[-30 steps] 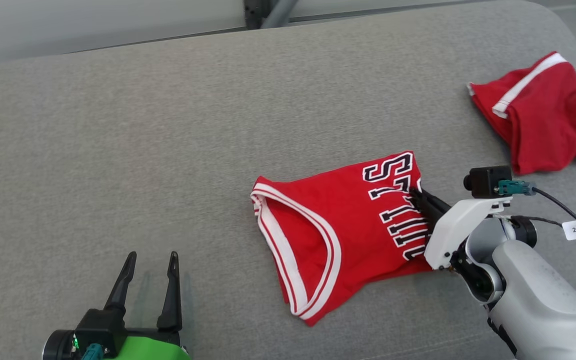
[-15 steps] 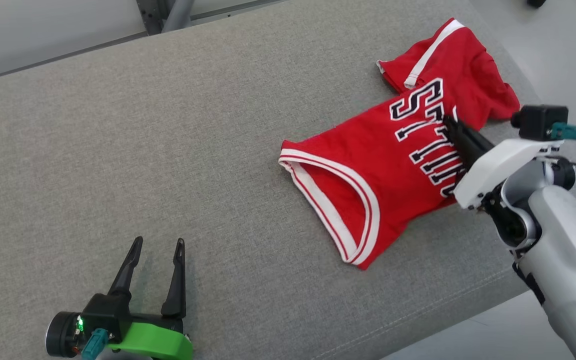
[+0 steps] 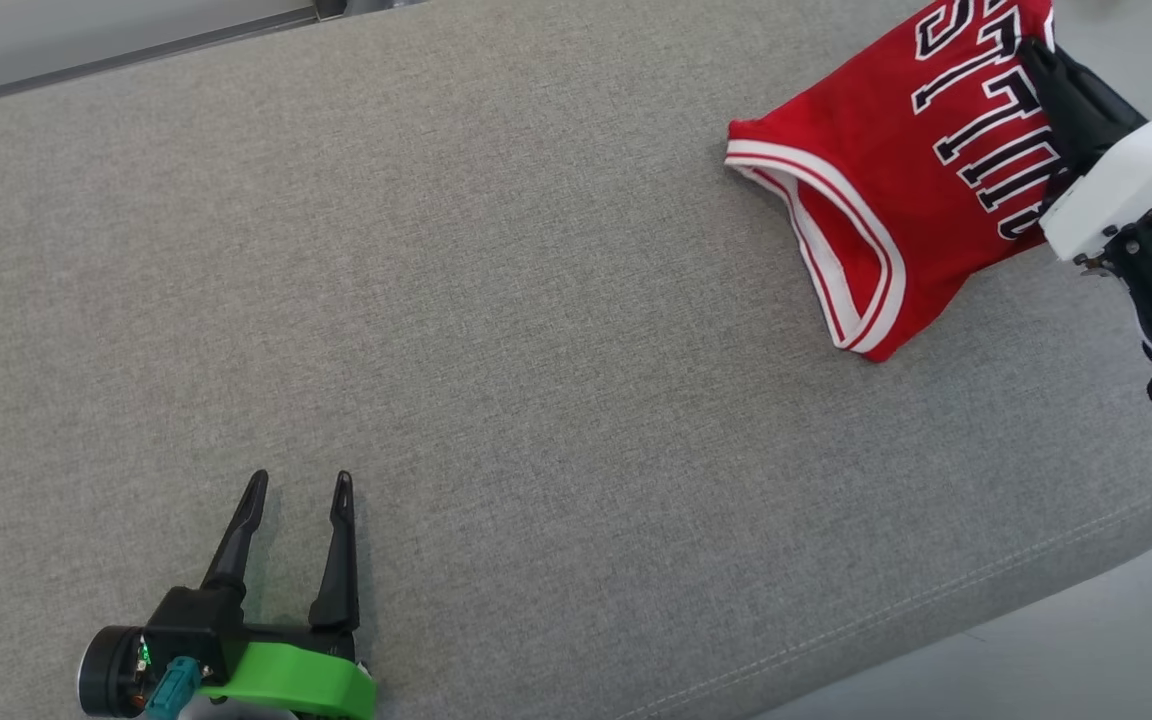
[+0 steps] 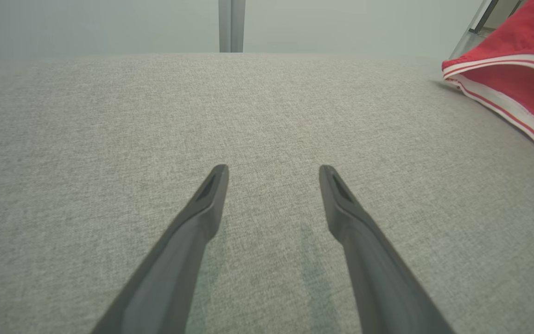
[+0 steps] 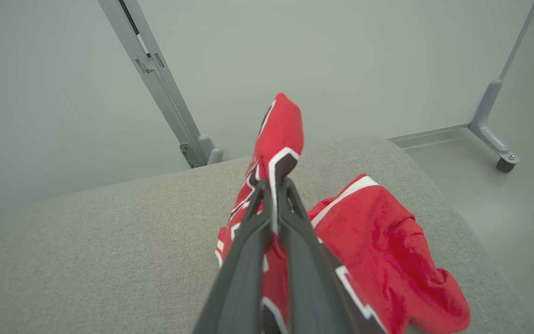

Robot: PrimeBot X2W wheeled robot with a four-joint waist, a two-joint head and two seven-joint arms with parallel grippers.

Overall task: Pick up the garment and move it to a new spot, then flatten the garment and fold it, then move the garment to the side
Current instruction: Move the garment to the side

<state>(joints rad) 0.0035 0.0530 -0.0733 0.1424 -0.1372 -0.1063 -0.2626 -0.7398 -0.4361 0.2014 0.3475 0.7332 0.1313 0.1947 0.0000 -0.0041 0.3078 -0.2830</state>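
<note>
My right pincer [image 5: 274,183] is shut tight on the red jersey [image 3: 876,200], biting the lettered chest panel, with a tuft of cloth standing up past the tips. From that grip the jersey runs out toward 8 o'clock in the head view, and its white-banded armhole end appears to rest on the grey counter [image 3: 536,300]. The whole piece sits at about 1 o'clock in that view, near the counter's far right corner. Just past the tips, at 4 o'clock in the right wrist view, lies a second red piece [image 5: 387,250] with a white stripe (I can't tell whether the two touch).

My left pincer [image 3: 298,485] is at 7 o'clock, fingers apart, holding nothing, low over bare fabric and well away from the jersey.

I judge the jersey to be light, limp knit that sags and bunches from a single grip. For flattening I'd take the banded trim or hem corners, where the doubled cloth should slip less.
</note>
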